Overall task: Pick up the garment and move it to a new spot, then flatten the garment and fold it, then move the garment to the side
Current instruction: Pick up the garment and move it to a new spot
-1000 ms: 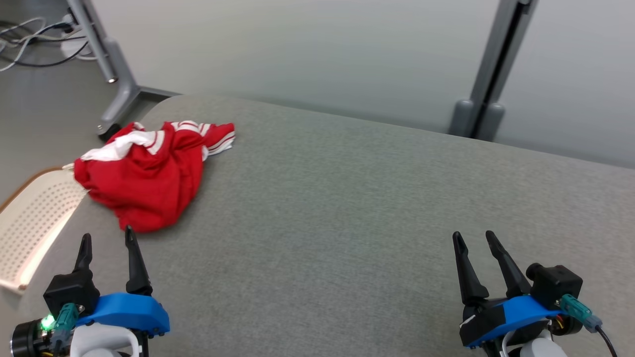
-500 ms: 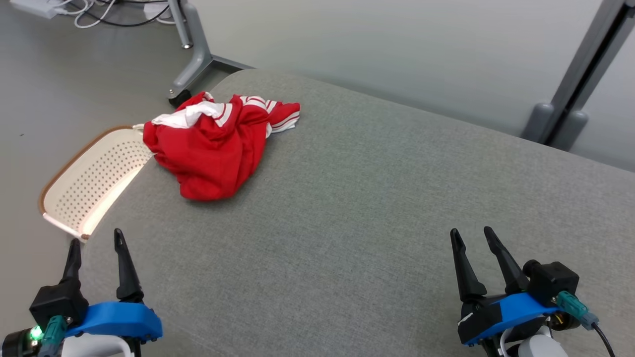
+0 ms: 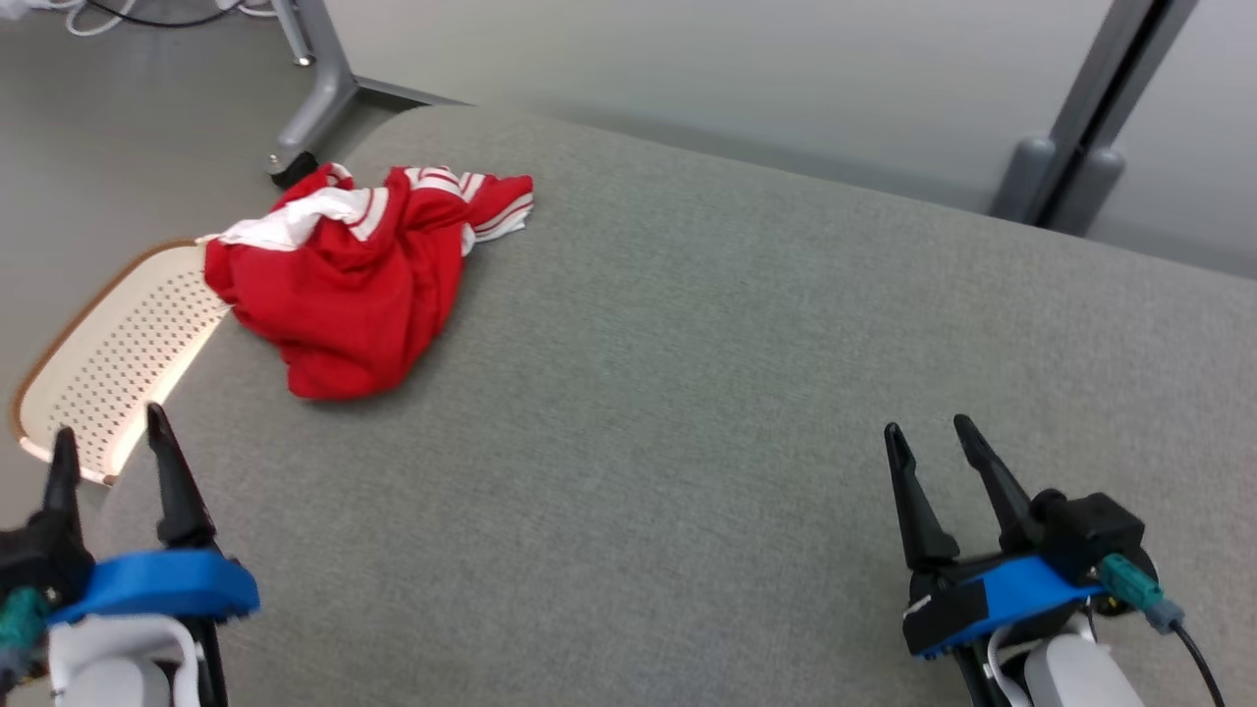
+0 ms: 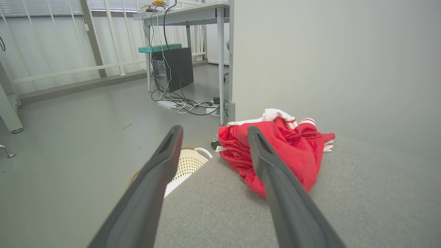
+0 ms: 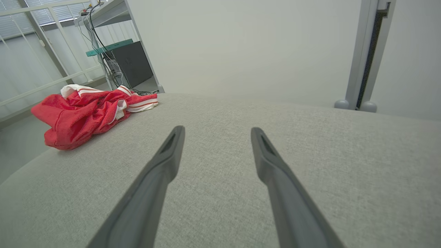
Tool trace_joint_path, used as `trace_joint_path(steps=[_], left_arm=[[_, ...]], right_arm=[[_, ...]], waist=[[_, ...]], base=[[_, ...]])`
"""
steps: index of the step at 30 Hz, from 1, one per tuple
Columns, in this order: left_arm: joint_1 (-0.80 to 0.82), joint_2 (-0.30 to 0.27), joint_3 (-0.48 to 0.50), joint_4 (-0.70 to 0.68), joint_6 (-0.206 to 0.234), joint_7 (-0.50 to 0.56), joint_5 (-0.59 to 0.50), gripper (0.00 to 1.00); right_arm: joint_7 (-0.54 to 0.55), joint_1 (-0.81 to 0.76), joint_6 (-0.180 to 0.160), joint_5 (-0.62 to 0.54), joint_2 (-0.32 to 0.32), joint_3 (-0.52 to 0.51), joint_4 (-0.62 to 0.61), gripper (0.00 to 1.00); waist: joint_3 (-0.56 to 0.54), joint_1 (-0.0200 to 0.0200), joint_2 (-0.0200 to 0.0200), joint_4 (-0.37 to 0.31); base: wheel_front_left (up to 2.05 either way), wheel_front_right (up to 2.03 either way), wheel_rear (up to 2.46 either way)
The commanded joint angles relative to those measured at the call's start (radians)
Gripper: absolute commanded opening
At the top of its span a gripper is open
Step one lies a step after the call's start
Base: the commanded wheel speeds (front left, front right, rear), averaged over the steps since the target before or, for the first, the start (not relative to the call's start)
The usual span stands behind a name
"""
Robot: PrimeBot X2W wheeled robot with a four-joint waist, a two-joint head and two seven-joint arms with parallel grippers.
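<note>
At far-left edge of surface [image 3: 707, 393], garment [image 3: 344, 285]

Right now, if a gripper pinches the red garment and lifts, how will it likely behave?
Probably floppy: the garment lies crumpled in soft folds, so it should drape and unfurl. Likely light, thin cloth. It sits at the edge of the grey surface, beside the basket, so a push might slide it off.

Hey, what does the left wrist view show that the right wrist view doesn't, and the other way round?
Left wrist extra: a white basket beside the table. Right wrist extra: a grey post with rounded feet behind the table. Shared: the crumpled red garment lying on the grey table, and a dark computer case under a desk beyond.
</note>
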State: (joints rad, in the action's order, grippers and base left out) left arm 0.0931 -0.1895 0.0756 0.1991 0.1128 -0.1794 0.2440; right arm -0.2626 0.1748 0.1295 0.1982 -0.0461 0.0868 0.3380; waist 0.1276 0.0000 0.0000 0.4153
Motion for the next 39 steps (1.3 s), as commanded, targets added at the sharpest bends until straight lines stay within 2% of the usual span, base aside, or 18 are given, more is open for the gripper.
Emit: trace_joint_path(steps=[1, 7, 14, 20, 29, 34, 35, 36, 37, 39], left_arm=[[0.036, -0.010, 0.009, 0.002, -0.004, -0.010, 0.011, 1.00], [0.217, -0.073, 0.069, 0.045, -0.016, -0.023, 0.055, 1.00], [0.439, -0.195, 0.118, 0.159, -0.059, -0.013, 0.089, 1.00], [0.585, -0.264, 0.108, 0.311, -0.107, 0.036, 0.110, 1.00], [0.704, -0.285, 0.041, 0.608, -0.169, 0.229, 0.129, 1.00], [0.724, -0.257, 0.022, 0.734, -0.203, 0.313, 0.164, 1.00], [0.727, -0.254, 0.018, 0.754, -0.210, 0.322, 0.170, 0.66], [0.730, -0.251, 0.017, 0.768, -0.215, 0.321, 0.175, 0.20], [0.729, -0.253, 0.011, 0.785, -0.219, 0.321, 0.174, 0.00], [0.731, -0.249, 0.009, 0.803, -0.229, 0.298, 0.189, 0.00]], right_arm=[[-0.003, 0.017, 0.002, -0.014, -0.007, -0.006, -0.010, 1.00], [0.013, 0.060, 0.002, -0.088, -0.007, -0.032, -0.087, 1.00], [0.058, 0.095, 0.002, -0.163, -0.020, -0.081, -0.212, 1.00], [0.097, 0.083, 0.002, -0.182, -0.045, -0.122, -0.313, 1.00], [0.116, 0.085, 0.002, -0.176, -0.050, -0.130, -0.372, 1.00], [0.122, 0.085, 0.002, -0.177, -0.055, -0.125, -0.371, 1.00], [0.123, 0.086, 0.002, -0.177, -0.054, -0.121, -0.369, 1.00], [0.124, 0.087, 0.002, -0.176, -0.054, -0.118, -0.366, 1.00], [0.123, 0.088, 0.002, -0.175, -0.053, -0.113, -0.362, 1.00], [0.120, 0.090, 0.002, -0.170, -0.050, -0.106, -0.355, 1.00]], waist=[[0.014, 0.0000, 0.0000, -0.013], [0.121, 0.0000, 0.0000, -0.102], [0.258, 0.0000, 0.0000, -0.207], [0.344, 0.0000, 0.0000, -0.254], [0.395, 0.0000, 0.0000, -0.268], [0.389, 0.0000, 0.0000, -0.254], [0.385, 0.0000, 0.0000, -0.254], [0.380, 0.0000, 0.0000, -0.252], [0.374, 0.0000, 0.0000, -0.253], [0.361, 0.0000, 0.0000, -0.255]], base=[[0.00, 0.00, 0.00], [0.00, 0.00, 0.00], [0.00, 0.00, 0.00], [0.00, 0.00, 0.00], [0.00, 0.00, 0.00], [0.00, 0.00, 0.00], [0.00, 0.00, 0.00], [0.00, 0.00, 0.00], [0.00, 0.00, 0.00], [0.00, 0.00, 0.00]])
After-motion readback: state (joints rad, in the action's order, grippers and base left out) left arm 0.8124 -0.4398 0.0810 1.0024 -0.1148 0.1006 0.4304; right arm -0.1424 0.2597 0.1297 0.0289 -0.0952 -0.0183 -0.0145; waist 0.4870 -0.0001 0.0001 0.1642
